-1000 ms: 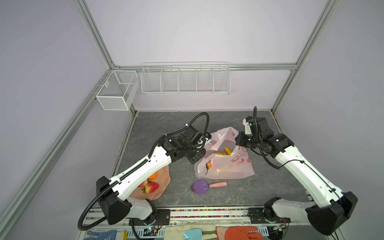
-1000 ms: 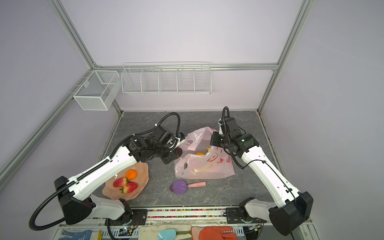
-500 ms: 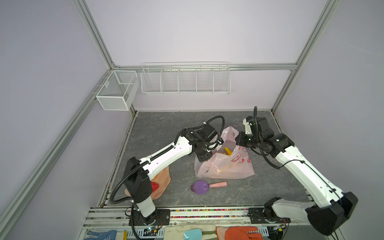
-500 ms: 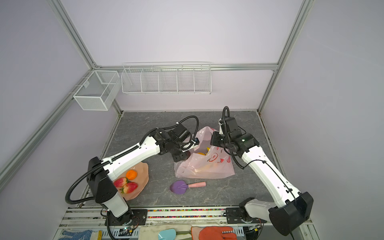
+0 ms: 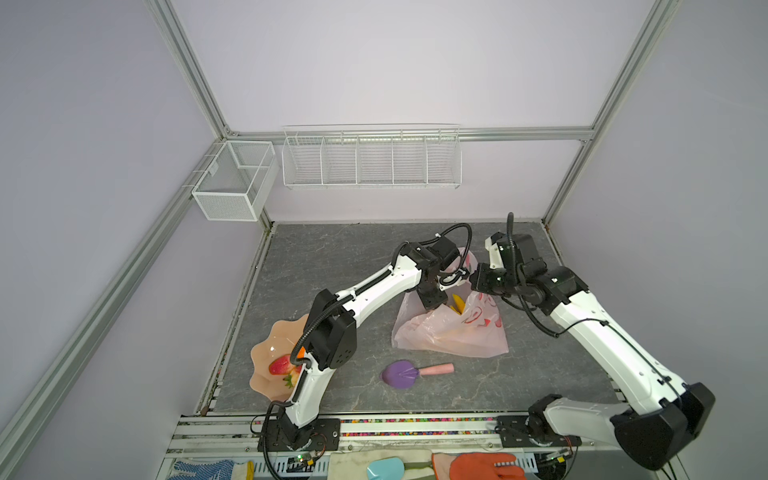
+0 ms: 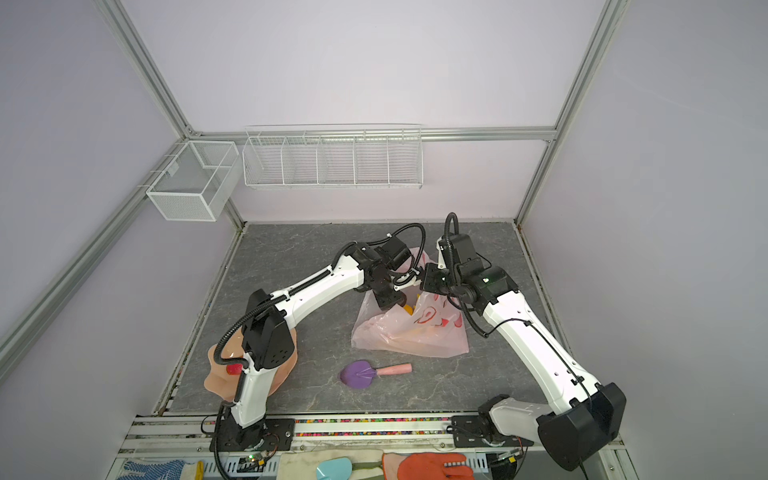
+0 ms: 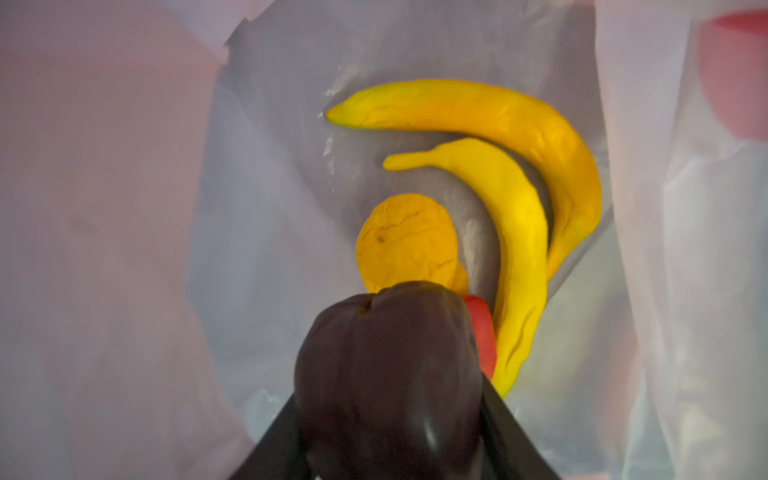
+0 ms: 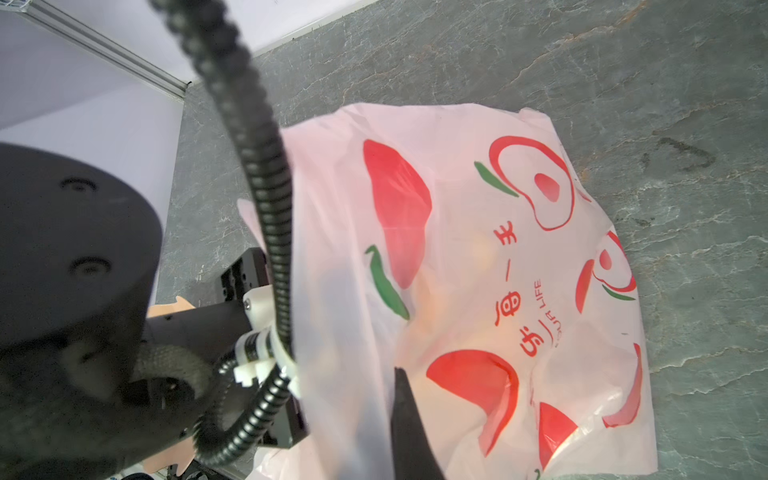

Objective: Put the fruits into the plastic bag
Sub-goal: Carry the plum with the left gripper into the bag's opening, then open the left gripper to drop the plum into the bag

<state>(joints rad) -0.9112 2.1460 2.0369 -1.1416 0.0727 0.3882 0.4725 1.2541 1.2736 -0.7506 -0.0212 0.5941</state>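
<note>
**Operator:** Where does everything sit right now?

**Spotter:** Your left hand (image 5: 432, 305) is down inside the mouth of the plastic bag (image 5: 453, 332). The bag lies mid-tabletop, a little toward the right edge. That hand is clamped on the dark maroon fruit (image 7: 386, 374), just above the bananas (image 7: 519, 232) and an orange round fruit (image 7: 405, 241) already inside. Your right hand (image 5: 477, 281) is pinched shut on the bag's upper rim, holding it up.

**Operator:** How will these things handle?

**Spotter:** I'd judge the fruit to be light, smooth and glossy, so take the round ones across the widest part. The film looks thin, limp and slippery, and will probably sag shut if you let go of the rim. Strawberries (image 5: 279, 366) wait in the bowl (image 5: 268, 345) at the front-left corner. Grip them by the body, not the leaves.
</note>
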